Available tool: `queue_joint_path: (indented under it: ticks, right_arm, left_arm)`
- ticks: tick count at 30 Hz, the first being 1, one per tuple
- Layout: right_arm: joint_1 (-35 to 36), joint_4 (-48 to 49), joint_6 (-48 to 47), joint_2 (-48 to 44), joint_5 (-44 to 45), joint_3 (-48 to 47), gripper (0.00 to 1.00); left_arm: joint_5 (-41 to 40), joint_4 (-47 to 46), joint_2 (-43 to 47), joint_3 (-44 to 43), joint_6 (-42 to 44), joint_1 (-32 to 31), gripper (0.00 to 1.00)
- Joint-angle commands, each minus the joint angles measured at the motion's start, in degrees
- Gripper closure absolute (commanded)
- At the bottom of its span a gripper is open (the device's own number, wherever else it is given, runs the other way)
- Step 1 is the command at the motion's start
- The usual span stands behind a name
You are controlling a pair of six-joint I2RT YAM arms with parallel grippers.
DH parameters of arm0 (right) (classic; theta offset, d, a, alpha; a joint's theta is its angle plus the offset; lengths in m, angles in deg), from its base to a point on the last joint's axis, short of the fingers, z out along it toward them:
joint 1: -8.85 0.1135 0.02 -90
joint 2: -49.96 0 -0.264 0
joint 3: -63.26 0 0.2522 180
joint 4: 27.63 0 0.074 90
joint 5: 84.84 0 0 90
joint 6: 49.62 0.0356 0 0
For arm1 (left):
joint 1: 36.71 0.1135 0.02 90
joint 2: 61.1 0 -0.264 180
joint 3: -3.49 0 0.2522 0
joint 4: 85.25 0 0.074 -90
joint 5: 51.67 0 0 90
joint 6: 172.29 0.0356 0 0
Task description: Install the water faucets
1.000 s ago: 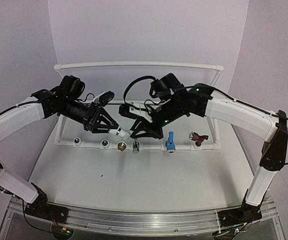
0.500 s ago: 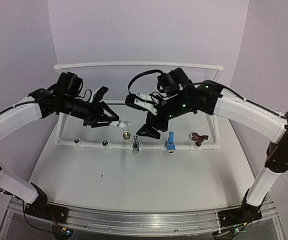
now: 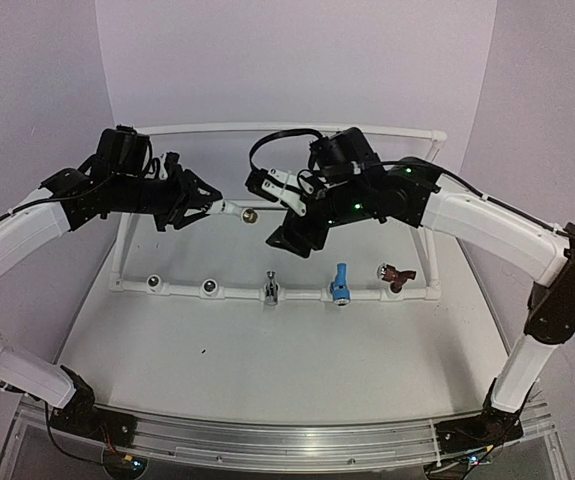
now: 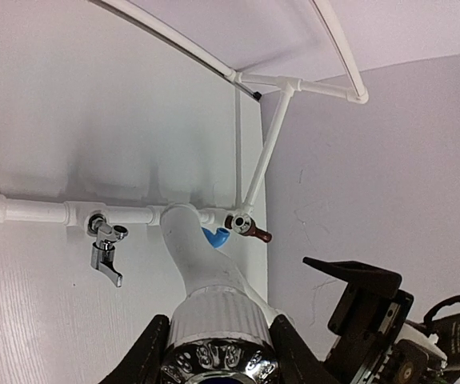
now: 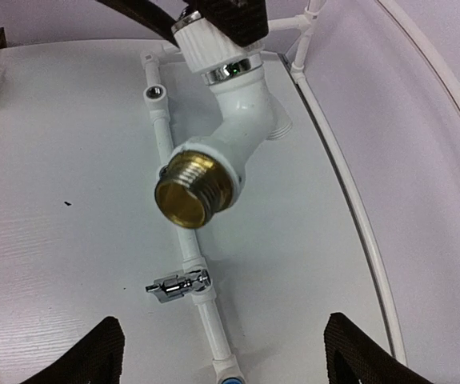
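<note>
Ahead of my left gripper (image 4: 220, 354), the white faucet (image 4: 202, 264) hides most of the light blue faucet (image 4: 216, 237). The left wrist view crops my fingers (image 4: 150, 358) at its lower edge.

Both arms are raised and bent inward, grippers facing each other. The left gripper (image 3: 207, 207) has its jaws clamped on the white faucet (image 5: 238, 120). The right gripper (image 3: 272, 218) has its jaws spread wide.

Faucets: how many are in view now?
4. White faucet held in the left gripper; chrome faucet, light blue faucet and reddish-brown faucet along the front pipe, left to right. Arms may hide more.
</note>
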Motion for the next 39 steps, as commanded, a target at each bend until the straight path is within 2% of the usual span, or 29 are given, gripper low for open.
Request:
queue_joint_path:
  ticks: [1, 5, 9, 27, 39]
  right_arm:
    - [2.5, 4.6, 2.0, 3.5, 5.8, -4.7, 0.23]
    - [5.6, 7.9, 0.0, 5.9, 13.1, -5.0, 0.27]
    - [6.5, 9.5, -0.7, 7.3, 15.9, -6.2, 0.32]
    - [7.2, 12.7, -6.6, 9.3, 19.9, -6.7, 0.45]
    - [8.1, 12.8, -9.1, 10.7, 20.3, -7.5, 0.59]
  left_arm:
    - [-3.4, -2.5, 2.7, -1.5, -6.7, -0.1, 0.94]
    - [-4.9, -0.5, 2.9, -2.3, -9.0, -0.1, 0.93]
    - [-4.8, 0.8, 2.6, -2.7, -9.3, -0.1, 0.93]
    - [-2.2, 1.5, 1.0, -1.6, -10.0, -0.2, 0.94]
    - [-2.2, 2.1, 0.1, -1.2, -9.0, -0.2, 0.94]
